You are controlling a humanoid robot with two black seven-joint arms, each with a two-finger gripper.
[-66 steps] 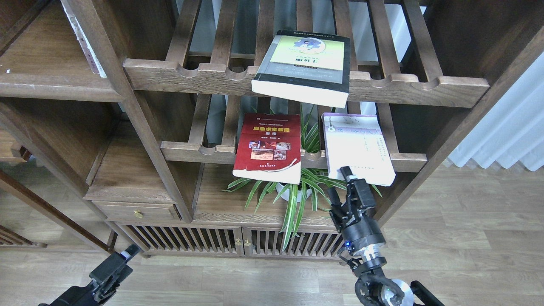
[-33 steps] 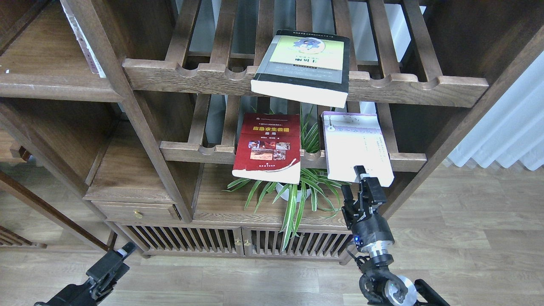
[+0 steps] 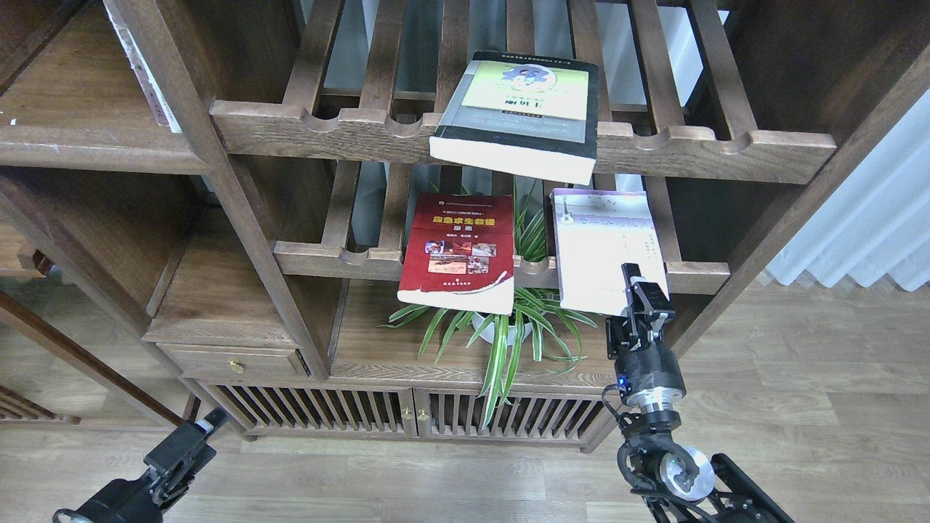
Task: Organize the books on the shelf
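Three books lie flat on slatted racks. The thick yellow-green-and-grey book (image 3: 519, 109) overhangs the upper rack (image 3: 327, 131). The red book (image 3: 458, 250) and the pale lavender-white book (image 3: 603, 247) overhang the lower rack (image 3: 327, 258). My right gripper (image 3: 633, 305) is at the pale book's near right corner, one finger (image 3: 639, 285) over the cover and the other below the edge, jaws still apart. My left gripper (image 3: 207, 428) hangs low at bottom left, far from the books, small and dark. The solid shelf board (image 3: 87, 149) is at the upper left.
A spider plant in a white pot (image 3: 508, 323) stands under the red and pale books. A thin book (image 3: 149, 80) leans at the solid shelf's right end. Another solid board (image 3: 218, 312), a drawer and slatted cabinet doors (image 3: 407, 414) lie lower. A curtain (image 3: 872, 218) hangs at right.
My right gripper has moved up and to the right, from below the pale book's near edge to its near right corner, one finger now over the cover. My left arm shifted slightly.
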